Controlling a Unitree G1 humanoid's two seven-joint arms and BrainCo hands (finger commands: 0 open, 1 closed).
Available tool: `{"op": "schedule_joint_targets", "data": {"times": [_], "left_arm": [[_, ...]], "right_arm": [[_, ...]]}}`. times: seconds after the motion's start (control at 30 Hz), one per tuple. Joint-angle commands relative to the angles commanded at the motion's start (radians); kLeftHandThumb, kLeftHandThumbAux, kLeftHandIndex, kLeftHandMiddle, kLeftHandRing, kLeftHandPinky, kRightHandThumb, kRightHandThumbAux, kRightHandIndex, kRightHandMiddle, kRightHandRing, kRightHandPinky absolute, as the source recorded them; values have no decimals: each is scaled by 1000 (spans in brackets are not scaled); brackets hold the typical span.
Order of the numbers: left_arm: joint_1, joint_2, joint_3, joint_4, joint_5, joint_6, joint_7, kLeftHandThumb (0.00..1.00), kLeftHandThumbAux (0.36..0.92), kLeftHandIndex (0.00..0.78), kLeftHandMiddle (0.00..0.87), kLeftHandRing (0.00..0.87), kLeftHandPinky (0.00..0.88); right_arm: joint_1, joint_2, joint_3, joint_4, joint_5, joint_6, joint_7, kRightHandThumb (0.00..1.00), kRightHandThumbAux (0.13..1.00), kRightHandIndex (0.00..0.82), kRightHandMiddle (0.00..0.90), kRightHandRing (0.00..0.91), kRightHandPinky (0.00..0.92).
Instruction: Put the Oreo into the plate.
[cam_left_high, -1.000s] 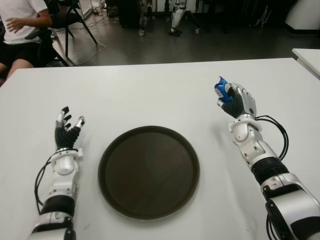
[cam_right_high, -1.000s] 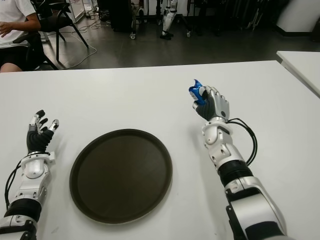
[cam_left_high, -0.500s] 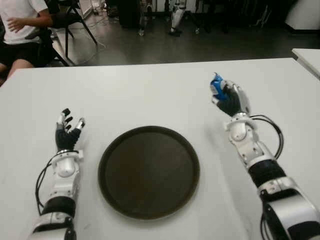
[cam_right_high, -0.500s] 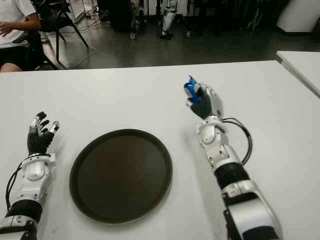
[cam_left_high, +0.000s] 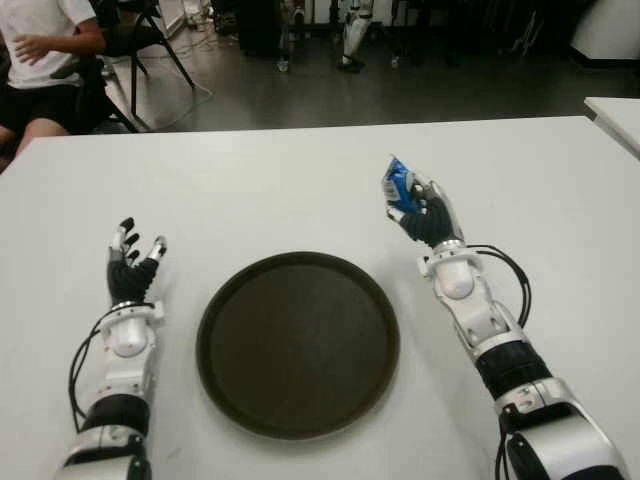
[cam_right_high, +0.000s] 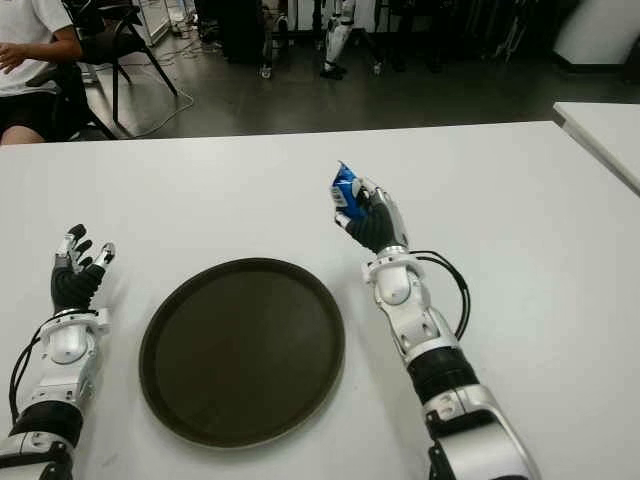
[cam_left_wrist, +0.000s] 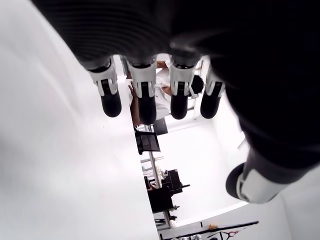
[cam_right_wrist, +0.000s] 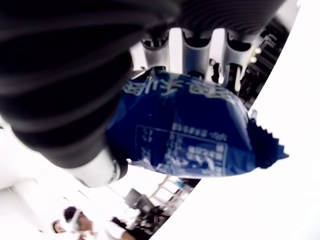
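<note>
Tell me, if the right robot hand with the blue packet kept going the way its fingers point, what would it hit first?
Probably nothing: the right robot hand, gripping the Oreo packet, points away over bare white table; depth is hard to judge.

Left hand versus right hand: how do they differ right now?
The right hand is curled around the blue Oreo packet; the left hand holds nothing, its fingers spread. The right hand is held up just beyond the right rim of the dark round plate; the left hand shows to the left of the plate, low over the white table. Neither hand is over the plate.
</note>
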Motion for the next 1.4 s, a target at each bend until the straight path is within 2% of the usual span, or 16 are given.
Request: {"op": "schedule_joint_targets", "data": {"times": [0.17, 0.3, 0.5, 0.6, 0.87, 1.0, 1.13, 1.4], "left_arm": [[-3, 5, 2, 4, -2, -1, -10, 251, 647, 63, 94, 73, 35], [4, 4, 1, -22, -1, 7, -12, 246, 645, 61, 97, 74, 35], [9, 5, 1, -37, -1, 14, -14, 248, 650, 60, 97, 70, 31], [13, 4, 2, -52, -1, 28, -12, 260, 648, 60, 92, 66, 30], [18, 3, 3, -83, -1, 57, -9, 269, 651, 56, 93, 68, 31], [26, 3, -3, -108, 3, 76, -16, 266, 660, 49, 91, 63, 20], [30, 2, -6, -121, 6, 86, -18, 261, 645, 48, 85, 55, 13], [31, -8, -9, -139, 11, 104, -8, 255, 639, 57, 97, 70, 28]], "right_arm": [[9, 26, -1, 15, 23, -62, 31, 708, 717, 441, 828, 811, 833], [17, 62, -6, 37, 54, -129, 59, 708, 716, 441, 831, 825, 839], [23, 97, -18, 50, 104, -162, 119, 710, 714, 441, 832, 829, 844], [32, 111, -24, 31, 171, -170, 210, 712, 713, 442, 836, 835, 845], [38, 117, -31, 22, 223, -181, 308, 712, 712, 442, 838, 842, 847], [33, 115, -31, 20, 227, -169, 332, 712, 712, 442, 834, 841, 851], [31, 114, -35, 20, 224, -163, 341, 712, 712, 442, 830, 839, 848], [12, 110, -26, 31, 215, -178, 368, 712, 712, 442, 830, 838, 846]]}}
